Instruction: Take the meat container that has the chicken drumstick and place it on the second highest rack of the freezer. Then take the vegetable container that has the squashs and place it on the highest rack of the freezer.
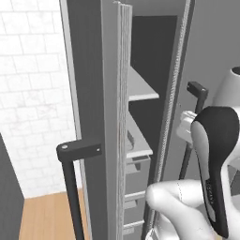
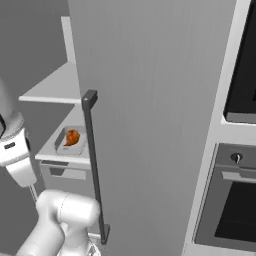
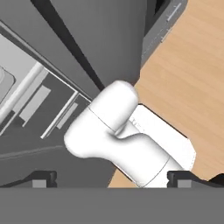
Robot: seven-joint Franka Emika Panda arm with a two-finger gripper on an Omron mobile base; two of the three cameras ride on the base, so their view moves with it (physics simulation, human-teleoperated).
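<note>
The freezer (image 2: 150, 100) stands with its thick door swung open, the black bar handle (image 2: 93, 165) facing me. Inside it, a pale meat container (image 2: 61, 146) with the orange-brown chicken drumstick (image 2: 73, 137) rests on the lower of the two shelves that I see. The upper shelf (image 2: 55, 85) is bare. In the hand view my gripper (image 3: 113, 179) points down toward the floor with its fingertips (image 3: 43, 179) far apart and nothing between them. The vegetable container with the squashs is out of view.
The open door's edge (image 1: 119, 117) and its handle (image 1: 75, 150) stand close on my left. Grey drawers (image 1: 137, 176) sit under the shelves. An oven column (image 2: 235, 200) is to the right of the freezer. Wooden floor (image 3: 192, 74) lies below.
</note>
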